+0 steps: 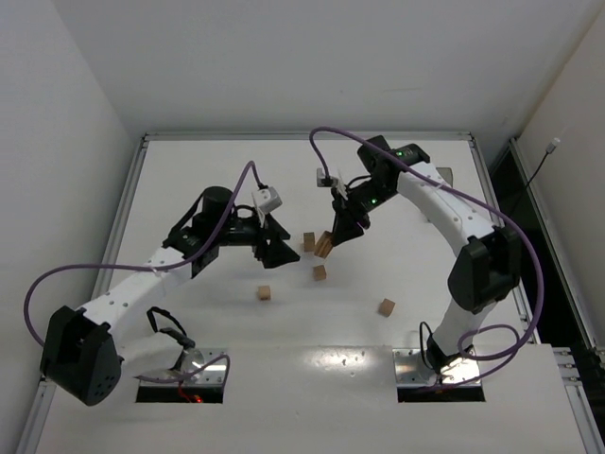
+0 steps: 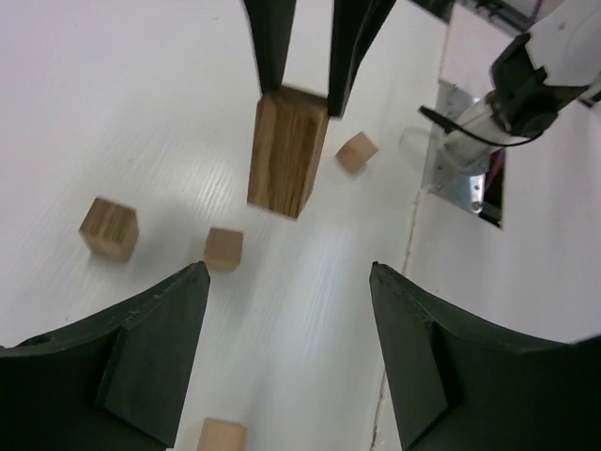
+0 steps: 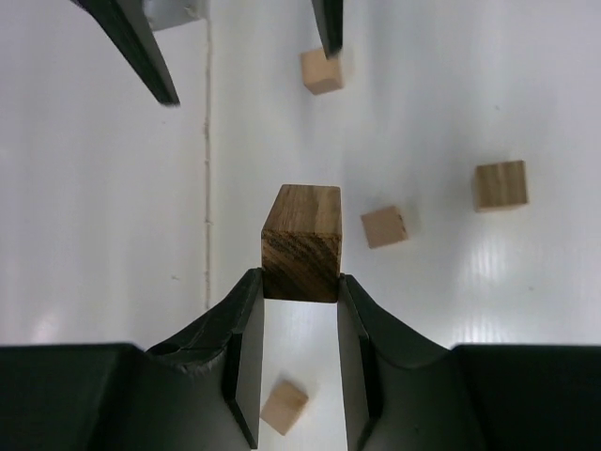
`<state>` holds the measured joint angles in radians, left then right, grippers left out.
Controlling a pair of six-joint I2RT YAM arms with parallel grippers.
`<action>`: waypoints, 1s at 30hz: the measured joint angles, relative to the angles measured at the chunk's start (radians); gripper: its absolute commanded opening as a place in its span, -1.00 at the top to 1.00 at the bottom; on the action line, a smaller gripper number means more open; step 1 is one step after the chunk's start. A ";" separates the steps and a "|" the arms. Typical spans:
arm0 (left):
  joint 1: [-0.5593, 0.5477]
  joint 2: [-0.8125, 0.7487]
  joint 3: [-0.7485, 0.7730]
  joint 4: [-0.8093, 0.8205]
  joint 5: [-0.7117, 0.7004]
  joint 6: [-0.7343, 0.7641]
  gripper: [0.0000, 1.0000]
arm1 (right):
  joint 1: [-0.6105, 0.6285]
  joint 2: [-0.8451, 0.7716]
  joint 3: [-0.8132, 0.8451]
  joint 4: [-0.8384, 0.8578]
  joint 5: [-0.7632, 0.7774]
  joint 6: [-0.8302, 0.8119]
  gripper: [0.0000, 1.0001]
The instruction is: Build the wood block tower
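Stacking step: my right fingers [image 3: 300, 285] grip wood block [image 3: 300, 240] over table [image 1: 189, 180] centre, loose blocks [image 3: 384, 226] scattered around; left fingers [image 2: 286, 272] spread wide, empty. Next, likely: set it squarely on another, release gently.

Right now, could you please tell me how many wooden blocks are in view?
5. One wood block is held in the right gripper; four loose blocks lie beside it, just nearer, near-left and near-right. The held one may hide another beneath.
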<state>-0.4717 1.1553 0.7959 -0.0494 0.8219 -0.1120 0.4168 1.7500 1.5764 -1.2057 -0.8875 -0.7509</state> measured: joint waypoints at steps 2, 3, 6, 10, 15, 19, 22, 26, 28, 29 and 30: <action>0.017 -0.011 0.004 -0.063 -0.047 0.023 -0.48 | -0.002 -0.005 0.000 0.025 0.041 0.012 1.00; 0.032 -0.009 0.008 -0.100 -0.069 0.037 -0.48 | 0.002 -0.006 0.001 0.037 0.063 0.019 1.00; 0.096 0.016 0.029 -0.221 -0.123 0.083 -0.48 | 0.018 -0.006 0.030 0.063 0.130 0.032 1.00; 0.194 0.055 0.040 -0.316 -0.159 0.109 -0.48 | 0.037 0.033 0.175 0.050 0.187 0.031 1.00; 0.291 0.097 0.061 -0.359 -0.195 0.112 -0.48 | 0.067 0.114 0.333 0.015 0.249 -0.003 1.00; 0.350 0.127 0.115 -0.367 -0.209 0.111 -0.48 | 0.114 0.148 0.340 -0.023 0.328 -0.017 1.00; 0.400 0.143 0.143 -0.357 -0.211 0.106 -0.48 | 0.140 0.187 0.373 -0.050 0.369 -0.021 1.00; 0.452 0.145 0.146 -0.341 -0.210 0.095 -0.48 | 0.161 0.232 0.422 -0.074 0.408 -0.027 1.00; 0.469 0.150 0.146 -0.331 -0.210 0.085 -0.48 | 0.165 0.247 0.433 -0.075 0.433 -0.027 1.00; 0.475 0.154 0.148 -0.328 -0.210 0.081 -0.48 | 0.168 0.253 0.437 -0.075 0.447 -0.027 1.00; 0.480 0.160 0.151 -0.323 -0.210 0.077 -0.48 | 0.169 0.258 0.439 -0.074 0.459 -0.027 1.00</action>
<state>0.0082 1.3155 0.9466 -0.3729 0.6121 -0.0345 0.5858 2.0083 2.0159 -1.2800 -0.4282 -0.7780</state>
